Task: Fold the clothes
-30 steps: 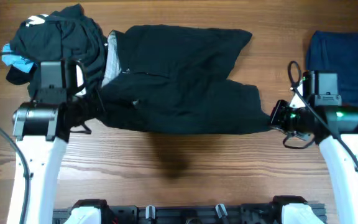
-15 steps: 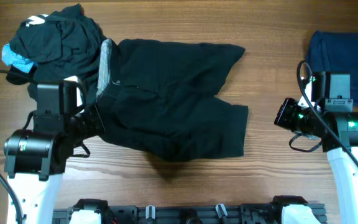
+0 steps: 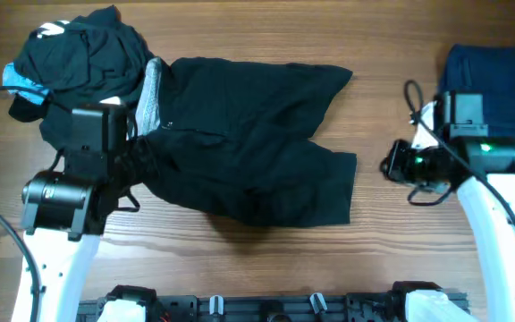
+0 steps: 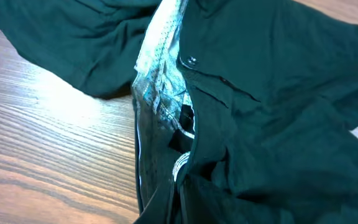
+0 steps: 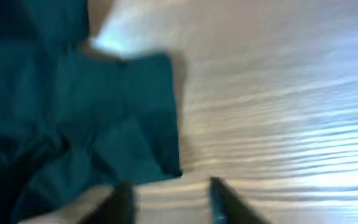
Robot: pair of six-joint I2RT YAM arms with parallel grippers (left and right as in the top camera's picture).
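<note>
Wooden tabletop (image 3: 240, 268), 3 lots of clothing.
Lot 1: folded dark navy fabric garment (image 3: 499, 80), far right; looks done.
Lot 2: black fabric shorts (image 3: 249, 134) with whitish inner waistband (image 3: 150, 89), centre; lying open and rumpled, legs toward the right, not yet folded. Left claw (image 3: 139, 159) is pressed together, pinching the shorts at the waist edge. Right claw (image 3: 390, 167) is spread and empty, near the lower leg hem.
Lot 3: heap of black garments (image 3: 79, 45) with 1 light-blue piece (image 3: 21, 80), far left; unfolded.
Judged: about 1 lot of 3 finished.

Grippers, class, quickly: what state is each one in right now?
Left gripper: closed, pinching the black shorts near the waistband.
Right gripper: open, holding nothing.
</note>
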